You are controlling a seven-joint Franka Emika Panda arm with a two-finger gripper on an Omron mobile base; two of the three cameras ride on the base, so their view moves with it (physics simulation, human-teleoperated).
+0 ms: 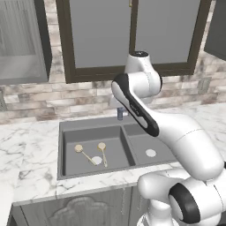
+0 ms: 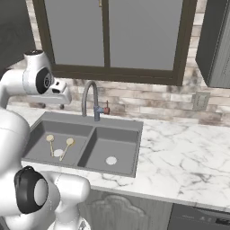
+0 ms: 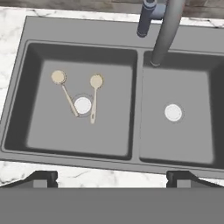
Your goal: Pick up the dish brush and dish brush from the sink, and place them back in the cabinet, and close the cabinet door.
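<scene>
Nothing of the task looks done yet: both brushes lie on the floor of the left basin of the sink [image 3: 83, 35], and the cabinet work is all still ahead. The left dish brush [image 3: 64, 92] has its round head up toward the back wall and its handle slanting down to the white drain disc [image 3: 82, 105], where its tip seems to touch the disc's rim. The right dish brush [image 3: 94, 97] lies just beside it, head near the back, handle running almost straight toward the front wall; the 2 handles converge near the disc, so they form a narrow V. The pincer [image 3: 111, 177] hangs high over the sink's front rim with its fingers set wide apart and nothing between them. As a judgement, the first step in hand is the descent onto 1 brush. Room is fair: the heads sit well apart from each other and clear of the basin walls, while the handle tips are crowded near the disc. The tall curved tap [image 3: 164, 30] rises over the divider between the 2 basins and is the main thing to clear on the way down and up. The marble desk [image 2: 179, 157] lies bare to the right. A grey wall cabinet [image 1: 22, 42] shows at the upper left of the left base view; whether its door stands open I cannot tell.
</scene>
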